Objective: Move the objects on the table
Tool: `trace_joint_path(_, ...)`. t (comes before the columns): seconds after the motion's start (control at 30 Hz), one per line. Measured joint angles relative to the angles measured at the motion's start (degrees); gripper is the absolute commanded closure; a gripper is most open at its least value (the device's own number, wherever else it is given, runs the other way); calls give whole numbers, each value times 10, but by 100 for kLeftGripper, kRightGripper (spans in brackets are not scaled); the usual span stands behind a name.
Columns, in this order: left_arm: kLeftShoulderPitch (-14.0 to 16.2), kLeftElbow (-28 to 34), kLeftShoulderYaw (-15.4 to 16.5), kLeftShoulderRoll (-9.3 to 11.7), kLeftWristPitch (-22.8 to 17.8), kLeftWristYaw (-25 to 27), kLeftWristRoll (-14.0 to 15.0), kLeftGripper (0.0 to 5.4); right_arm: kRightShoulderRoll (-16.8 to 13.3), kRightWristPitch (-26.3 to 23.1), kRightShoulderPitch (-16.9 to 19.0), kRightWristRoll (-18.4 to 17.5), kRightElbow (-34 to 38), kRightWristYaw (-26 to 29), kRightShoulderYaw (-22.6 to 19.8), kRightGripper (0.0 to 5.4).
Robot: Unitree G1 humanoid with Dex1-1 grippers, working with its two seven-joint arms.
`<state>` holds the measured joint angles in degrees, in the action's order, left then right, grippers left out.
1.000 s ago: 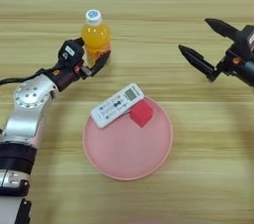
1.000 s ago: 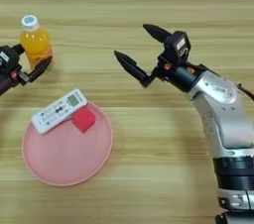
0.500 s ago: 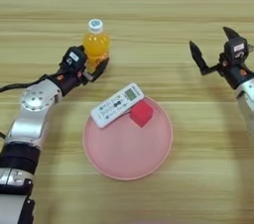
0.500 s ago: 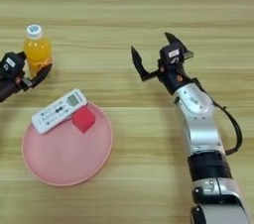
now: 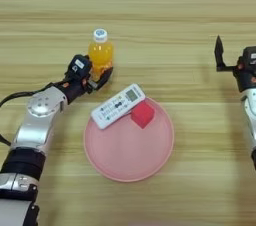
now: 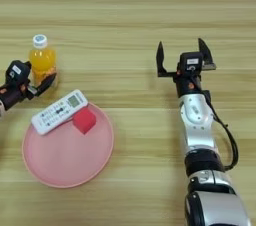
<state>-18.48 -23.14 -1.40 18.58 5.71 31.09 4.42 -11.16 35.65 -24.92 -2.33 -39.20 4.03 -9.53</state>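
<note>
From my station I took the round pink plate (image 5: 129, 160) as my landmark on the broad light-brown wooden table (image 5: 150, 15). The long white remote control with grey buttons and a small screen (image 5: 118, 106) lay tilted across the plate's far-left rim, its screen end pointing up and to the right and hanging out past the rim. A small red cube (image 5: 142, 114) sat on the plate just beside the remote, touching or nearly touching its near side; I could not tell which. Beyond the plate's far-left edge stood the small orange-drink bottle with a white cap (image 5: 100, 52), upright. The left gripper (image 5: 98, 73) sat at the bottle's base, one black finger (image 5: 105, 76) showing in front of the bottle's lower right while the other was hidden behind the bottle, so I could not tell whether the claw was pinching it or merely around it. In the right eye view that arm was cut off at the frame's edge. Well to the right of the plate, the right gripper (image 6: 183, 54) hung over bare wood with its two fingers spread wide, holding nothing; the left eye view showed only one finger of it.
</note>
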Motion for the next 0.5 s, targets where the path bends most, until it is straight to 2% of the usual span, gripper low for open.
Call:
trace_joint_path(0.23,14,7,-9,-15,-11,-12,-5,199,1,0,-7,-17,-5,4,-2,0)
trace_joint_path(0.5,17,7,-11,-18,-14,-19,-6,199,1,0,-7,-25,-3,10,-2,0)
